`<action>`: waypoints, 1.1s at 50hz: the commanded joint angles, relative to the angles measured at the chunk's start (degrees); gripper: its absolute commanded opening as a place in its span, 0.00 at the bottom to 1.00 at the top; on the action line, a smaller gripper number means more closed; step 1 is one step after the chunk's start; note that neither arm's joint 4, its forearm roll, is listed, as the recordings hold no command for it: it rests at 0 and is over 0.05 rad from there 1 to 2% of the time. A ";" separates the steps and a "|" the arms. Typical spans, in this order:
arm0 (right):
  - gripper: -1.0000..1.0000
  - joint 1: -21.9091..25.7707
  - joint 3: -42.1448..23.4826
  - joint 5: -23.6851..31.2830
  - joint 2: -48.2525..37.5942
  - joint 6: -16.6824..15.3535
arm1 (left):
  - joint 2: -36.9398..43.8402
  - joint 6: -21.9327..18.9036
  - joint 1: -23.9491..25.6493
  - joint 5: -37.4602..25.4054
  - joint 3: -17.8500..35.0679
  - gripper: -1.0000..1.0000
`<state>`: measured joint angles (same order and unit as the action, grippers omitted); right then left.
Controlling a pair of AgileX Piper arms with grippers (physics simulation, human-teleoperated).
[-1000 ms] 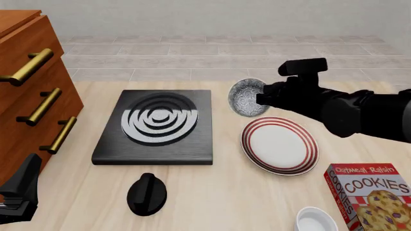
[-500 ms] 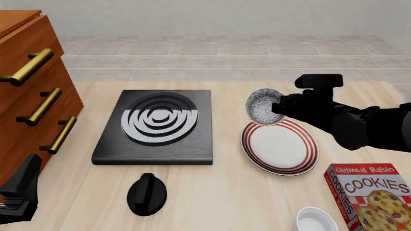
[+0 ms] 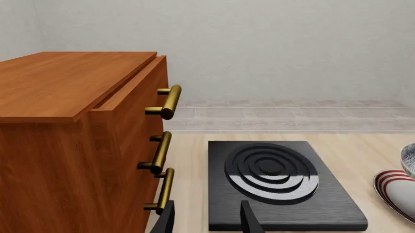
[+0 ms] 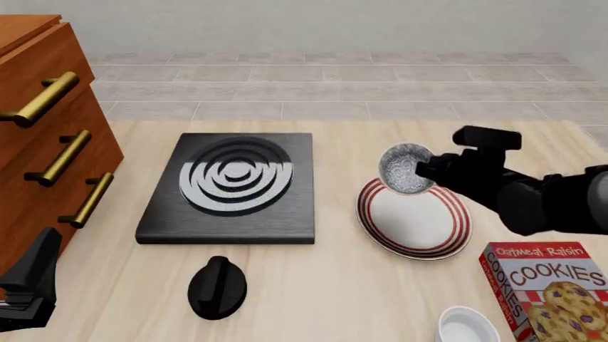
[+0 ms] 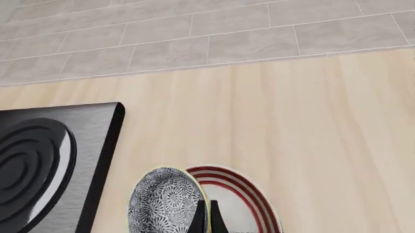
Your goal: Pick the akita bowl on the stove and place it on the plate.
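Note:
The akita bowl [image 4: 406, 169], speckled grey-white inside, hangs tilted above the far left rim of the red-striped plate [image 4: 414, 216]. My right gripper [image 4: 426, 171] is shut on the bowl's rim. In the right wrist view the bowl [image 5: 164, 204] sits beside the pinched fingertips [image 5: 206, 221], with the plate [image 5: 243, 196] just behind it. The black stove [image 4: 232, 186] with grey burner rings lies bare to the left. My left gripper [image 3: 206, 219] stands open low at the near left, near the stove's [image 3: 279, 182] front edge. The bowl's rim [image 3: 408, 159] and the plate [image 3: 395, 191] show at that view's edge.
A wooden drawer cabinet [image 4: 43, 135] with brass handles stands at the left. A black round knob [image 4: 218, 286] lies in front of the stove. A cookies box [image 4: 551, 288] and a plain white bowl [image 4: 468, 326] sit at the near right.
My right gripper has carried the bowl rightward and toward me, from beyond the plate to above the plate's far left rim. The left arm has not moved.

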<state>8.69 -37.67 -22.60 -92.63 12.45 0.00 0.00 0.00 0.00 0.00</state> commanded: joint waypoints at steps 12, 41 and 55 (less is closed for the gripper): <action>0.00 -0.94 0.92 -3.29 -4.40 3.54 | 0.00 0.00 0.00 0.00 0.00 1.00; 0.00 -1.57 3.13 -6.20 -7.09 4.53 | 0.00 0.00 0.00 0.00 0.00 1.00; 0.00 -1.86 3.26 -6.87 -7.97 4.60 | 0.00 0.00 0.00 0.00 0.00 1.00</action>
<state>7.09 -34.43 -28.78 -100.21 16.73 0.00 0.00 0.00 0.00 0.00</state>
